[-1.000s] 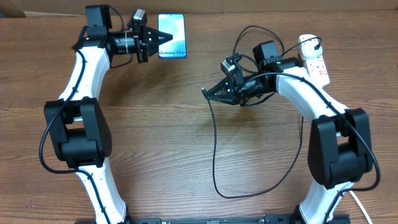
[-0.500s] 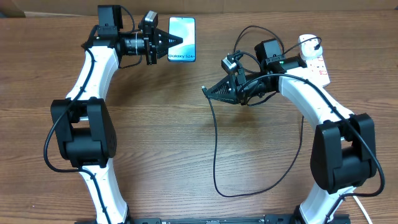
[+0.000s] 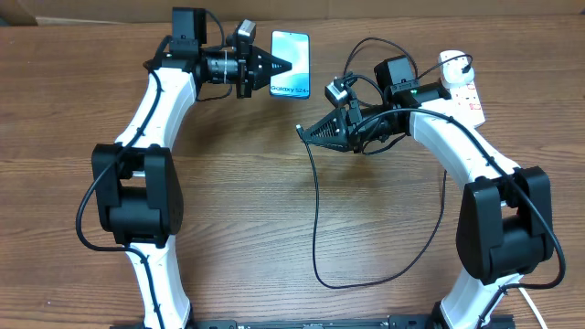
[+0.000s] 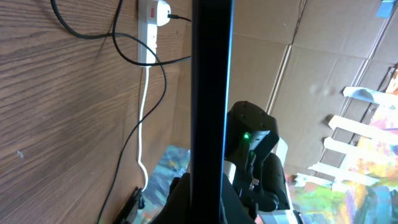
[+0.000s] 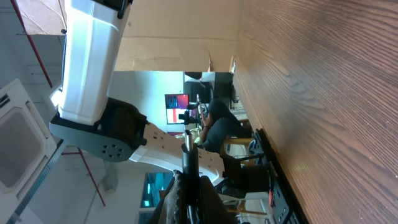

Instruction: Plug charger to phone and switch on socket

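Gripping phone (image 3: 300, 55) left, charger (image 3: 315, 210) right, seemingly.

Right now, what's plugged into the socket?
One plug at the socket's far end, charger cable leaving it. Other outlets: too small to tell. Its underside is hidden.

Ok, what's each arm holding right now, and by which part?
Left fingers clamp the phone by its long edge nearest the arm. Right fingers pinch the charger near its free end.
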You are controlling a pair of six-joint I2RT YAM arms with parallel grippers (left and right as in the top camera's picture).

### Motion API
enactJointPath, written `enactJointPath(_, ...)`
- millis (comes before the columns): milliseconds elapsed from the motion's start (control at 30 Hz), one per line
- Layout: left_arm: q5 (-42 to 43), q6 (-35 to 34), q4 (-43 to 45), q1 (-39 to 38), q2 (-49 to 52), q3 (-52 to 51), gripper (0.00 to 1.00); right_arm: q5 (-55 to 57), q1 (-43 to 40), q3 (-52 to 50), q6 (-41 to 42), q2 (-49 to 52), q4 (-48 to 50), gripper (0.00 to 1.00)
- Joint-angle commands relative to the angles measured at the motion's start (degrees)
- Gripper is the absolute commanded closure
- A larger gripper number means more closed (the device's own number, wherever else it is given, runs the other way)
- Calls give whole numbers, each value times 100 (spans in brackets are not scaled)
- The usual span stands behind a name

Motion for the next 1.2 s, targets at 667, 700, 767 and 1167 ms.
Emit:
enactJointPath(667, -70, -487, 636, 68, -81, 76, 96, 581, -39, 17, 3211, -173, 2841, 96)
enactJointPath(700, -66, -564, 636, 68, -81, 76, 96, 590, -39, 17, 3285, -173, 2931, 96)
enactJointPath(767, -28, -776, 636, 68, -81, 76, 96, 675, -39, 17, 3327, -173, 3003, 96)
enactJointPath(1167, -85, -1108, 1023, 66, -81, 76, 96, 986, -35, 17, 3788, -170, 3036, 96)
